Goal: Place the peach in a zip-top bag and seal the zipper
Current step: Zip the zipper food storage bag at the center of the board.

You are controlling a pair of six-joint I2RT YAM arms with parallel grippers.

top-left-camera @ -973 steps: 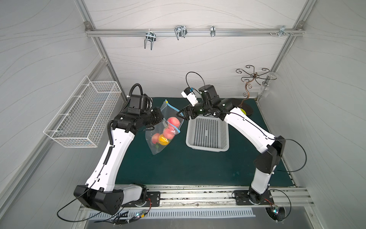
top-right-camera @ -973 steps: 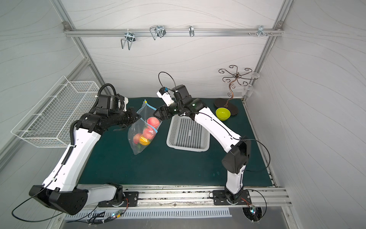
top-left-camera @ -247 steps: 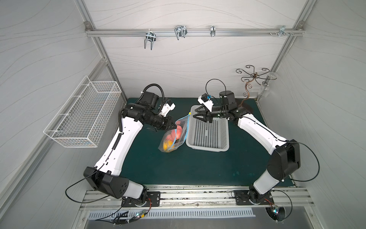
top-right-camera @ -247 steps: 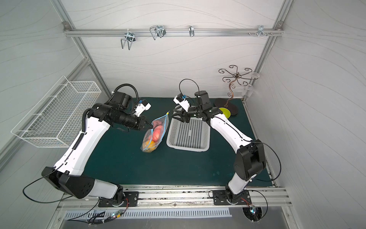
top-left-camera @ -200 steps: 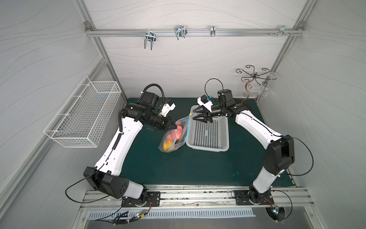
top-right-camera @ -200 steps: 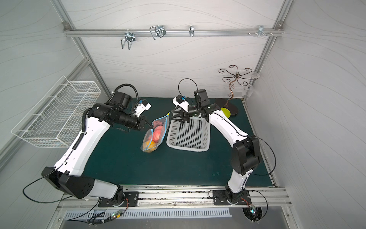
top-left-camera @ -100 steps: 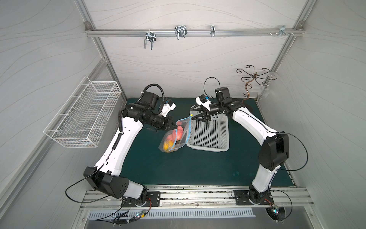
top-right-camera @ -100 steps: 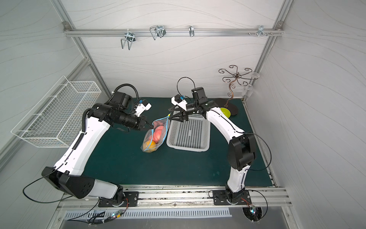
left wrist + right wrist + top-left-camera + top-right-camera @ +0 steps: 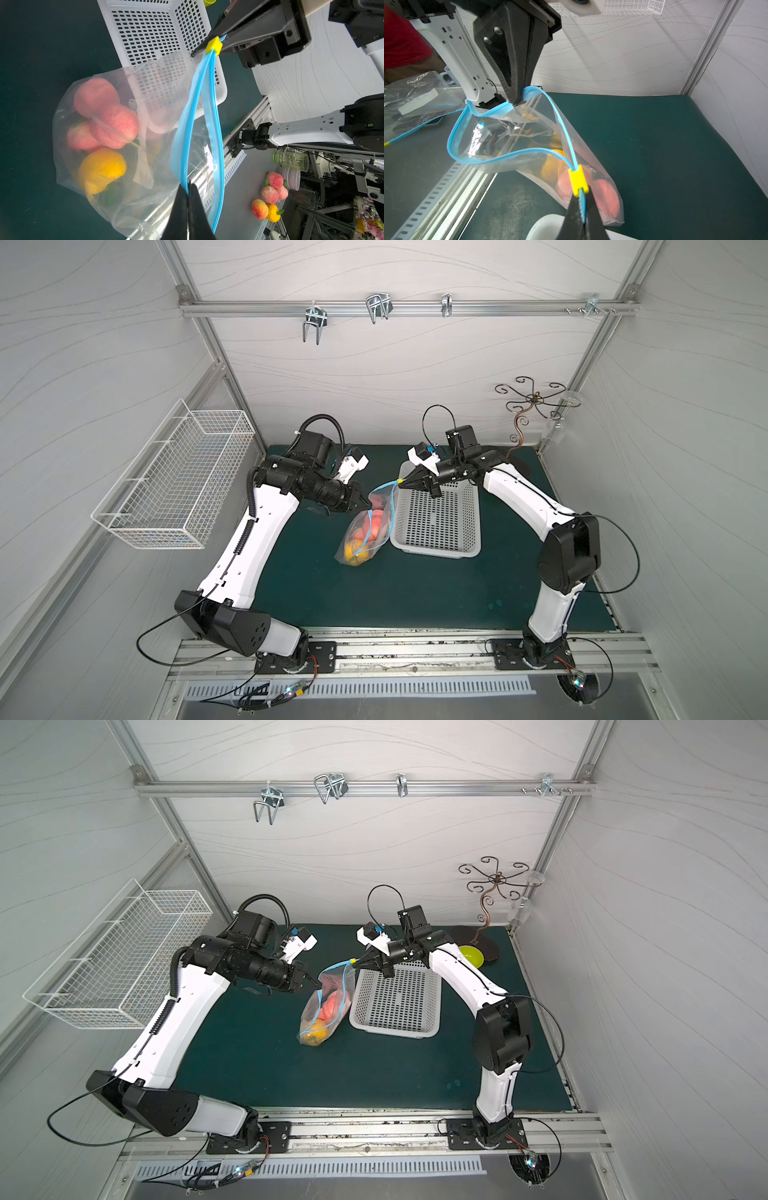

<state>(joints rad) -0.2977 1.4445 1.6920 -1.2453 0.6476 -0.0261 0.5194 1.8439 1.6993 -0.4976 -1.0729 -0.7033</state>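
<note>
The clear zip-top bag (image 9: 348, 539) (image 9: 309, 1017) hangs between both grippers next to the basket, its lower end on the green mat. Several pink and orange peaches (image 9: 116, 124) (image 9: 374, 522) lie inside it. The blue zipper (image 9: 180, 145) (image 9: 500, 159) gapes, its two strips apart. My left gripper (image 9: 369, 505) (image 9: 188, 186) is shut on one strip of the mouth. My right gripper (image 9: 401, 485) (image 9: 581, 195) is shut on the zipper's end, just behind the yellow slider (image 9: 578, 180) (image 9: 214, 46).
A white perforated basket (image 9: 436, 514) stands right beside the bag, under my right gripper. A wire basket (image 9: 178, 485) hangs on the left wall. A green bowl (image 9: 471, 957) and a metal hook stand (image 9: 488, 915) sit at the back right.
My right gripper has moved left to the bag's mouth and shut on the zipper end beside the yellow slider. The left gripper has kept its hold in place.
</note>
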